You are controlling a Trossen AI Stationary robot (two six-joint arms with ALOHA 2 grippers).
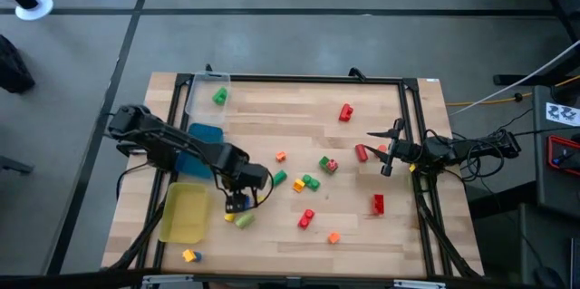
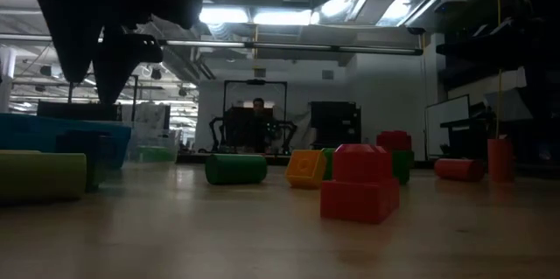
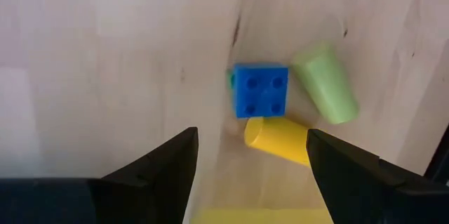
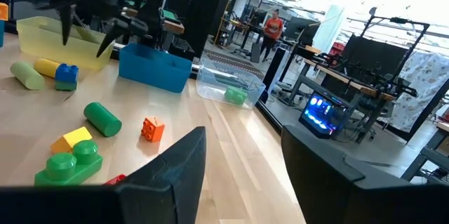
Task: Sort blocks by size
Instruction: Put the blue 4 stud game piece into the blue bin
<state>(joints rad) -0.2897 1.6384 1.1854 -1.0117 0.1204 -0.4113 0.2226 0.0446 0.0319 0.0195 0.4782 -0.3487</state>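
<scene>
My left gripper (image 1: 237,201) points down, open, over a cluster near the yellow tray. The cluster is a blue four-stud block (image 3: 261,90) stacked on a green piece, a pale green cylinder (image 3: 326,83) and a yellow cylinder (image 3: 277,138), all lying on the table. The fingers stand above them and touch nothing. Other blocks lie scattered mid-table: a red brick (image 1: 345,112), a small orange one (image 1: 281,156), a green cylinder (image 1: 279,178) and a red block (image 1: 306,219). My right gripper (image 1: 385,149) waits at the right edge, level and open, holding nothing.
A clear tray (image 1: 196,108) with one green block (image 1: 219,97) stands at the far left, a blue tray (image 1: 204,133) near it, and a yellow tray (image 1: 184,214) at the near left. An orange-yellow block (image 1: 189,255) lies by the near edge. A black frame borders the table.
</scene>
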